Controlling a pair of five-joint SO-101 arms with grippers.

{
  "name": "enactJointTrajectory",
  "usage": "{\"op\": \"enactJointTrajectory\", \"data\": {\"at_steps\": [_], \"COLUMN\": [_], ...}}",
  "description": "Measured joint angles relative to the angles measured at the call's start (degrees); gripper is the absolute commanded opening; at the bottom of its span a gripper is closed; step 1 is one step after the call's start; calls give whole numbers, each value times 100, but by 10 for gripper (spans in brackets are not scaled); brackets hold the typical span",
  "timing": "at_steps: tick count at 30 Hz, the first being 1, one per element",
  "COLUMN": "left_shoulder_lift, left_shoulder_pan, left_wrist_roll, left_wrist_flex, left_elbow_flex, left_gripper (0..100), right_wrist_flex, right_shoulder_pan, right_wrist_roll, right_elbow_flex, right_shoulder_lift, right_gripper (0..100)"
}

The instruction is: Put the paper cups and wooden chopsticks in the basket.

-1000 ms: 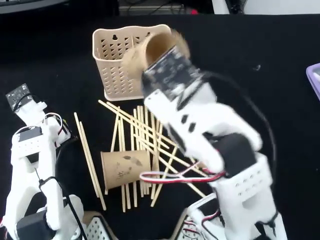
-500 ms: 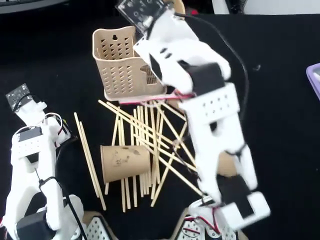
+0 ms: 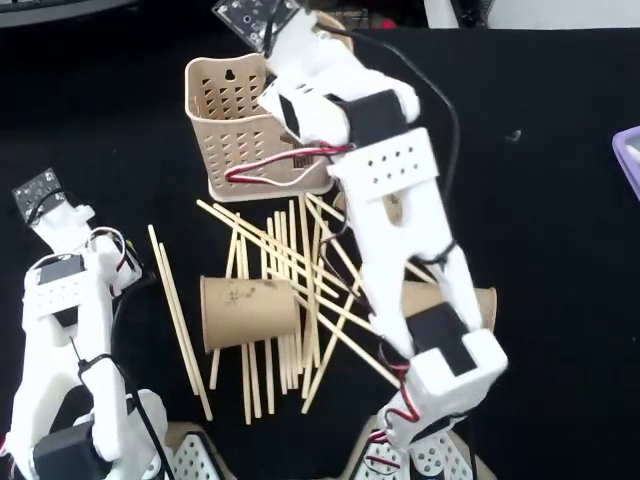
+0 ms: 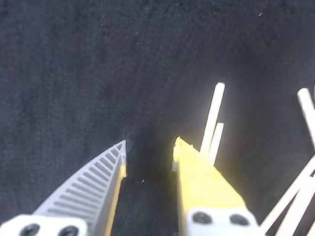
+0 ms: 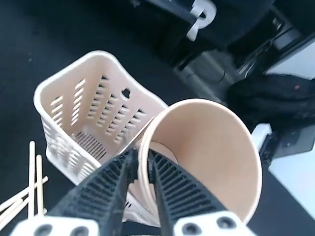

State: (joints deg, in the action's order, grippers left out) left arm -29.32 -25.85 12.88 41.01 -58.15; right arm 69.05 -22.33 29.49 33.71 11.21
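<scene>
right tool [image 5: 141,156] with cup [image 5: 206,147] near basket [image 5: 78,113]

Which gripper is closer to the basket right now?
Right. The right gripper, clamped on a paper cup by its rim, is right beside the basket. The left gripper sits open over bare table by some chopstick ends, well away from it.

My left arm [image 3: 65,310] and right arm [image 3: 395,190] are white, with black motors [image 3: 375,112] and red cables [image 3: 275,160]; left fingers [image 4: 204,184] yellow and grey, right fingers [image 5: 177,184] ribbed black.
</scene>
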Motion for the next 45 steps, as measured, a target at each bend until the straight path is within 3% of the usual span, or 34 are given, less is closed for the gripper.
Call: {"op": "enactJointTrajectory", "data": {"at_steps": [3,8,16,21,26,32,38,45], "left_shoulder_lift": [-9,-9,-9,-9,-9,-9,-9,-9], "left_shoulder_pan": [0,0,0,0,0,0,-114,-431], "left_wrist_roll": [0,0,0,0,0,0,0,26], "left_wrist_flex": [0,0,0,0,0,0,0,0], "left_elbow_flex": [9,0,0,0,0,0,0,0], "left_gripper": [160,160,159,159,159,159,159,159], "right_wrist_flex": [0,0,484,1468,2716,3007,2558,-62], "right_shoulder_pan": [0,0,0,-167,-932,-1468,-2013,-2110], "right_wrist_roll": [0,0,0,-62,-686,-1459,-1653,-1802], "right_elbow_flex": [18,18,695,1178,1204,1099,-659,-4870], "right_shoulder_lift": [88,97,44,-352,-563,-1020,-1899,-4000], "right_gripper": [23,199,139,139,139,136,135,139]}}
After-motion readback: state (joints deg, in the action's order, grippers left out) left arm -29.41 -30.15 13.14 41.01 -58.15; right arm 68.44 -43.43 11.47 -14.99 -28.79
